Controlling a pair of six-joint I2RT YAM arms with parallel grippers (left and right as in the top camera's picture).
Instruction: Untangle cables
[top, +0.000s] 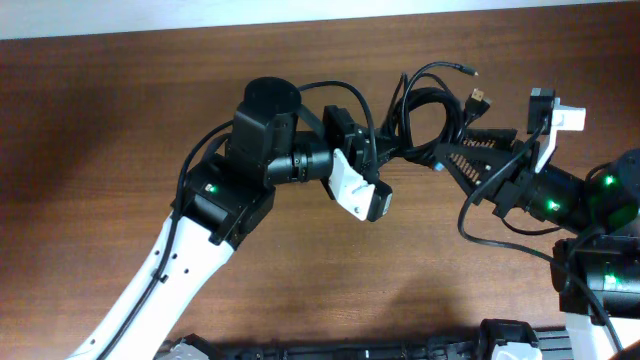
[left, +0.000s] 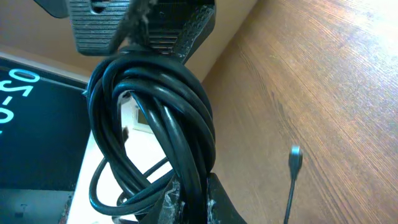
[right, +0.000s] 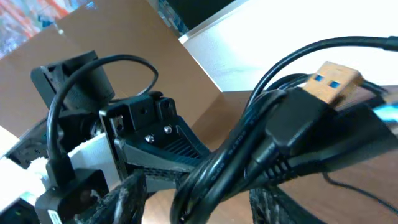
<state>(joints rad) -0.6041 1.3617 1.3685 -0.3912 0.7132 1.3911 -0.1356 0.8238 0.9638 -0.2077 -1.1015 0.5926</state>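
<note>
While the left gripper (top: 393, 150) clamps the coiled black cables (top: 432, 100), the right gripper (top: 447, 160) straddles them, its grip unclear.

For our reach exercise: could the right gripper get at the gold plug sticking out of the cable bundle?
Probably yes: the plug stands clear close by the right gripper, with nothing covering it.

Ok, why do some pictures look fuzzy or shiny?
Overhead: sharp, with pale sheen on the table near its far edge. Left wrist: shiny streaks on the cables. Right wrist: the close USB plug is fuzzy, bright background washed out.
</note>
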